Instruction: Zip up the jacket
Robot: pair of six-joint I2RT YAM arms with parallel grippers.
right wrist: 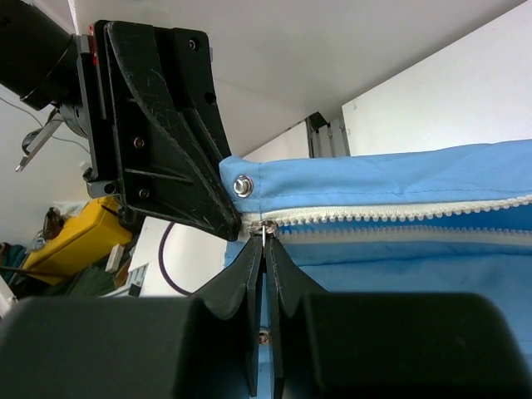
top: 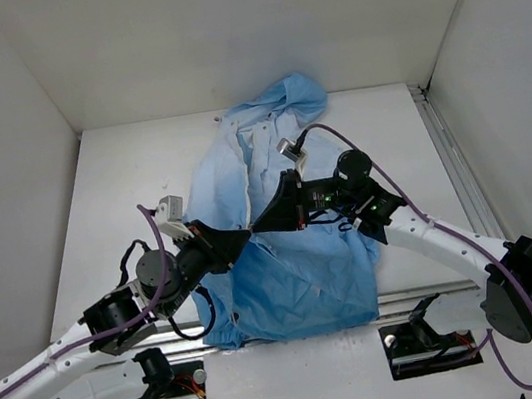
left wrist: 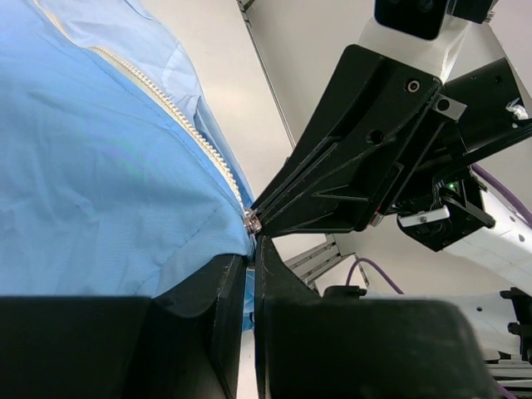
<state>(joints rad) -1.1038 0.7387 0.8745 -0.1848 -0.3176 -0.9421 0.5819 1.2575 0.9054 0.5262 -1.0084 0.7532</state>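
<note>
The light blue jacket (top: 284, 247) lies on the white table, hood at the far end. Both grippers meet at its front opening near the hem. My left gripper (top: 240, 241) is shut on the jacket's fabric edge (left wrist: 237, 249) just below the zipper's bottom end. My right gripper (top: 262, 223) is shut on the metal zipper pull (right wrist: 264, 233), at the start of the white zipper teeth (right wrist: 399, 212). The teeth also show in the left wrist view (left wrist: 183, 116). A metal snap (right wrist: 243, 184) sits on the placket beside the left gripper's fingers (right wrist: 191, 166).
White enclosure walls stand at the left, back and right. A metal rail (top: 455, 180) runs along the table's right side. The arm bases (top: 425, 341) and purple cables (top: 176, 305) lie at the near edge.
</note>
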